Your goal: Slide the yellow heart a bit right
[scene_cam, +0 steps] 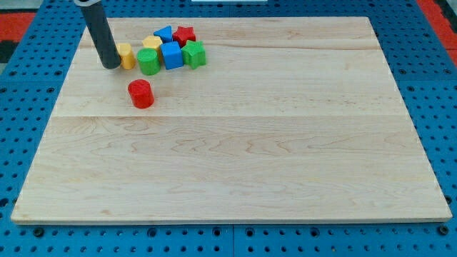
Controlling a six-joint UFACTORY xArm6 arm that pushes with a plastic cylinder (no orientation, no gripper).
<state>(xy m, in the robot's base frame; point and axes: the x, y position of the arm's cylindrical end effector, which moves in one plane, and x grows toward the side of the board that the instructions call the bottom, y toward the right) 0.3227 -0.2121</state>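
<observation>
The yellow heart [126, 56] lies near the board's top left, partly hidden by my rod. My tip [111, 66] rests on the board against the heart's left side. Right of the heart is a green round block [148, 62], touching or nearly touching it. Further right are a blue cube [171, 55] and a green block [193, 54]. Behind them are a yellow block [151, 43], a blue triangular block [164, 33] and a red star [184, 33]. A red cylinder [141, 93] stands alone below the cluster.
The wooden board [235, 164] lies on a blue pegboard table [28, 43]. The board's left edge runs just left of my tip.
</observation>
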